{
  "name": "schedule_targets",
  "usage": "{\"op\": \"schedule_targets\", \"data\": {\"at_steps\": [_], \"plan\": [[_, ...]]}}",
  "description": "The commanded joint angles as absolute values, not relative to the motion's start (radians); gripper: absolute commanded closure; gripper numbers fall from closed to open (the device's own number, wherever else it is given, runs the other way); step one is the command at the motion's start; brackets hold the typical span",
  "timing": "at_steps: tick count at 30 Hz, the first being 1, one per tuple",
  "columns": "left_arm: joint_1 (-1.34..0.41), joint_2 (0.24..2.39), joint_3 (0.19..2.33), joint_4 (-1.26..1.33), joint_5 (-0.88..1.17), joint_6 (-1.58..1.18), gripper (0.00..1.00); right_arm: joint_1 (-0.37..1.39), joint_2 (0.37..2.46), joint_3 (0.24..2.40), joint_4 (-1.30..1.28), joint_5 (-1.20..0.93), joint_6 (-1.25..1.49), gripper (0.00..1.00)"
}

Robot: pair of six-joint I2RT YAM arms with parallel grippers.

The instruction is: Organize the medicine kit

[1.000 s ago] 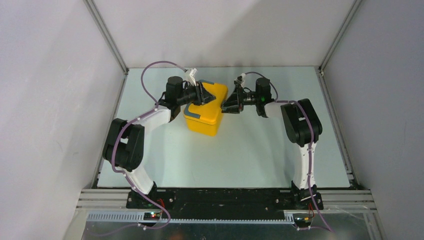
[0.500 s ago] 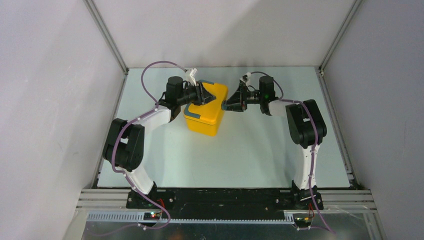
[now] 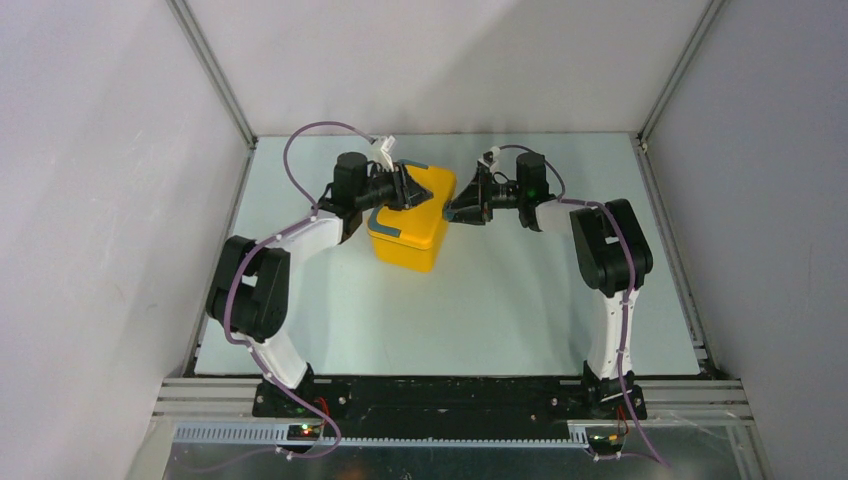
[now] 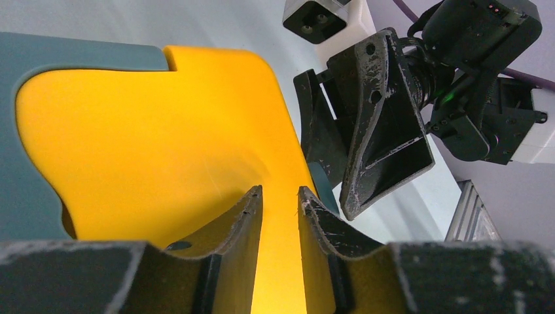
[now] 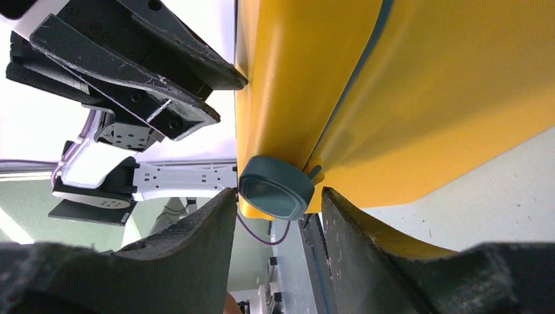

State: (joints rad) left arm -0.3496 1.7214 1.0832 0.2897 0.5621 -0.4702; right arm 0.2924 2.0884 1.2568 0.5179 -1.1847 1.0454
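The medicine kit (image 3: 408, 238), a bright yellow box with its lid down, stands on the table's far middle. My left gripper (image 3: 407, 190) rests over the lid (image 4: 163, 144); its tips (image 4: 280, 193) stand a narrow gap apart with only yellow lid showing between them. My right gripper (image 3: 453, 211) reaches in from the right at the kit's side wall (image 5: 425, 98). Its fingertips (image 5: 278, 191) sit tight on either side of the dark blue-grey latch (image 5: 275, 186). The right gripper's fingers (image 4: 386, 131) loom just beyond the lid's edge in the left wrist view.
Grey-teal trim (image 4: 26, 131) runs along the lid's edge. The pale table (image 3: 500, 300) is boxed in by grey walls with aluminium posts (image 3: 215, 75) at the back corners. The arms' black base rail (image 3: 450, 392) lines the near edge.
My right gripper has stayed up against the kit's side and its jaws have narrowed around the latch. The left arm and the kit have not moved.
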Motion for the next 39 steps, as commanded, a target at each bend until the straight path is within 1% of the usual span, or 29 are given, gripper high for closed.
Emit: {"op": "schedule_targets", "data": {"at_steps": [1, 11, 13, 14, 17, 19, 23, 26, 39], "plan": [[-0.372, 1.796, 1.042, 0.069, 0.520, -0.422, 0.65, 0.297, 2.059, 1.269, 0.537, -1.174, 1.064, 0.46], [-0.371, 1.796, 1.040, 0.066, 0.520, -0.415, 0.65, 0.293, 2.078, 1.294, 0.512, -1.161, 1.097, 0.46], [-0.372, 1.798, 1.040, 0.066, 0.520, -0.416, 0.65, 0.288, 2.082, 1.296, 0.502, -1.155, 1.098, 0.48], [-0.373, 1.798, 1.040, 0.066, 0.519, -0.415, 0.65, 0.288, 2.082, 1.296, 0.490, -1.155, 1.093, 0.52], [-0.374, 1.798, 1.040, 0.066, 0.520, -0.416, 0.65, 0.285, 2.085, 1.298, 0.461, -1.155, 1.071, 0.58], [-0.373, 1.799, 1.040, 0.066, 0.520, -0.416, 0.65, 0.285, 2.082, 1.298, 0.441, -1.156, 1.053, 0.61], [-0.373, 1.801, 1.042, 0.066, 0.521, -0.416, 0.65, 0.285, 2.070, 1.297, 0.411, -1.159, 1.024, 0.63], [-0.373, 1.806, 1.044, 0.066, 0.521, -0.417, 0.65, 0.285, 2.065, 1.297, 0.401, -1.162, 1.010, 0.64], [-0.373, 1.808, 1.045, 0.064, 0.525, -0.419, 0.65, 0.293, 2.106, 1.292, 0.395, -1.168, 0.979, 0.61]]}}
